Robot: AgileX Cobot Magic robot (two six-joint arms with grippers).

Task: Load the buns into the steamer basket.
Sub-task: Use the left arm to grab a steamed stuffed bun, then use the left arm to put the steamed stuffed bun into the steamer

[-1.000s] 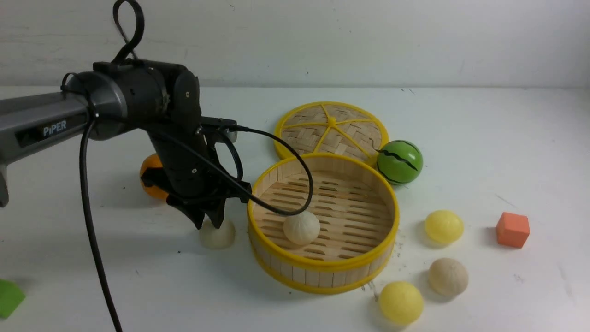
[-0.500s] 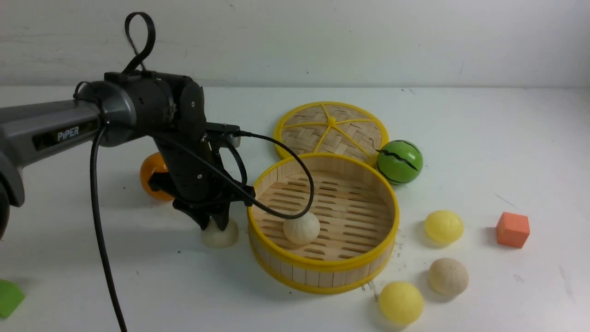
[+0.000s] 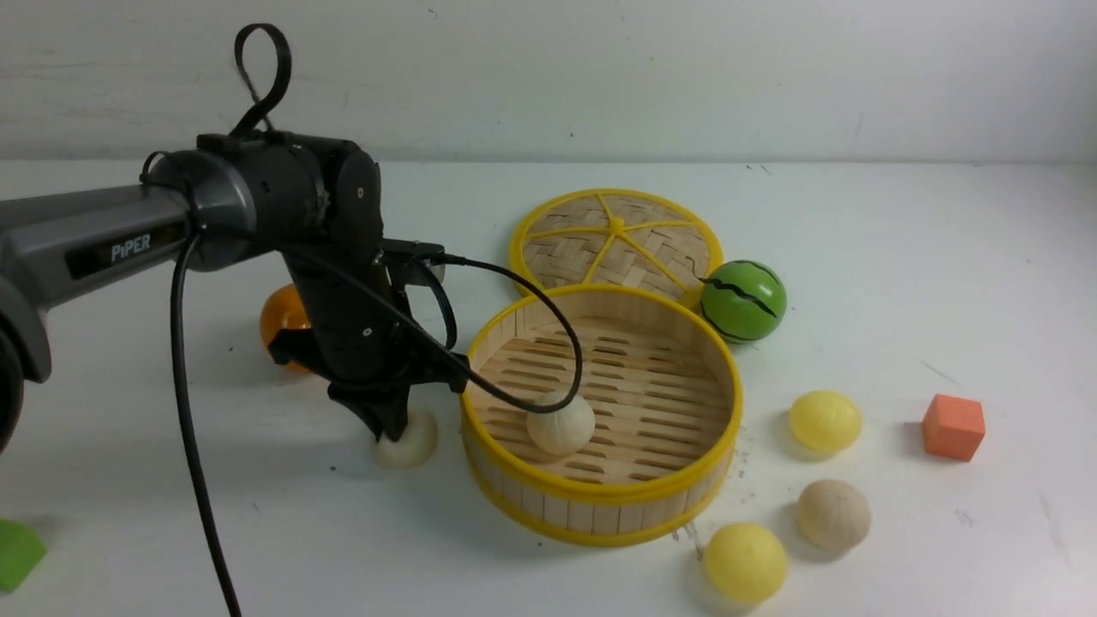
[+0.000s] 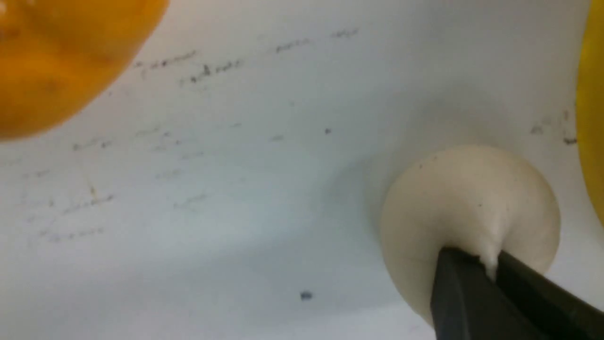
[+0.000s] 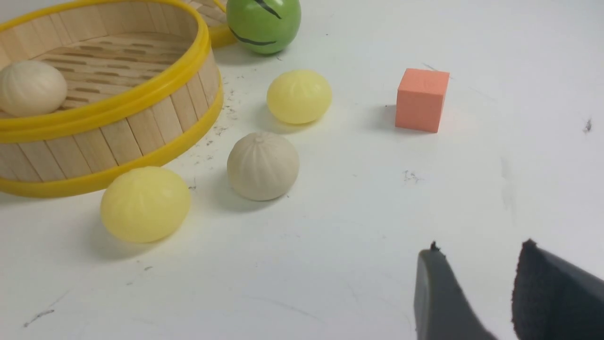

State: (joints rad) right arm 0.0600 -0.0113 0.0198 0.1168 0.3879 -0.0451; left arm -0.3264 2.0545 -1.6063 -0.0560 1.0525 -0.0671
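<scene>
I have the left gripper (image 3: 390, 426) pointing down just outside the basket (image 3: 600, 495), on its left. Its jaws are nipped nearly together on a pinch of the white bun (image 4: 467, 203), which sits on the table (image 3: 900, 257) just beside the basket wall. A second white bun (image 3: 561, 424) lies inside the basket, near the front left of the slatted floor. To the basket's right lie a yellow bun (image 3: 824, 421) and, nearer me, a beige bun (image 5: 262, 165). Another yellow bun (image 3: 745, 561) sits by the front right rim. All are round with no long axis, and the beige one's pleat knot faces up. The right gripper (image 5: 476, 283) hovers right of the basket, fingers slightly apart, holding nothing.
</scene>
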